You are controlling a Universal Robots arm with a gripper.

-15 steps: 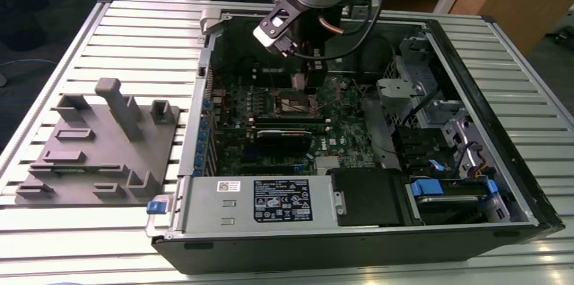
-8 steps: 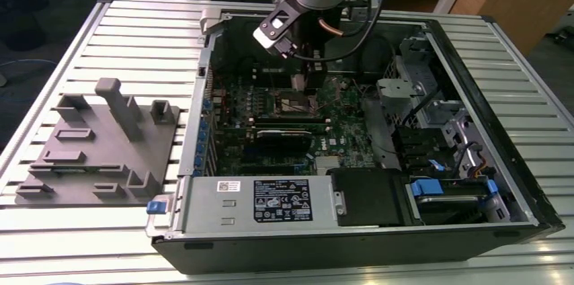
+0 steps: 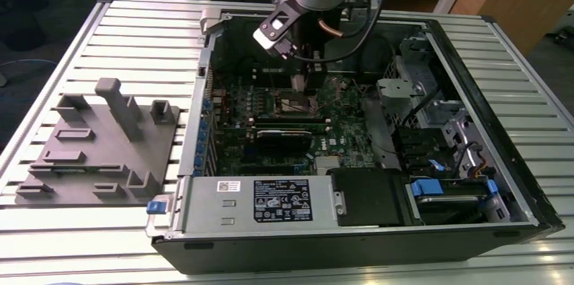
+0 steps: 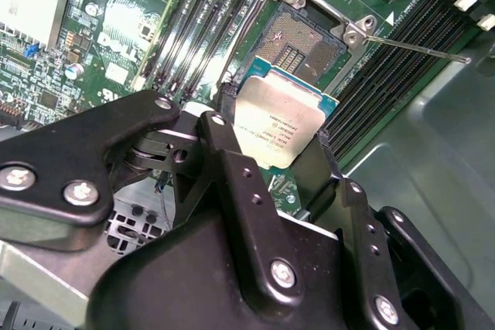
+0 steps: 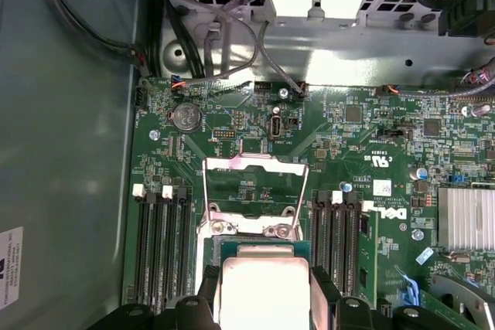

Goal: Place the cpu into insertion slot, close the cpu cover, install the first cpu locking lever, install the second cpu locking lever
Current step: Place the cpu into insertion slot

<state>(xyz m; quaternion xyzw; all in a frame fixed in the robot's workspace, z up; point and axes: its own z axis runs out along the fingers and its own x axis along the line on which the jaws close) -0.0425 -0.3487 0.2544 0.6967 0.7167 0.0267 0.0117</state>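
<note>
Gripper (image 4: pixel 278 143) pinching chip (image 4: pixel 280 117) by opposite edges. Chip hangs above open socket (image 4: pixel 305 42), offset to one side. Cover (image 5: pixel 255 161) stands raised. Hold chip level; square corners to socket rim; no side force, contacts likely delicate.

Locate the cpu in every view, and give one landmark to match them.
Exterior view: too small to pick out; the gripper hangs over the insertion slot.
Second wrist view: the cpu sits between the fingers, near the open insertion slot.
First wrist view: the cpu is between the fingers, near the raised cpu cover.
Shared landmark: the long black slots either side, in both wrist views.
</note>
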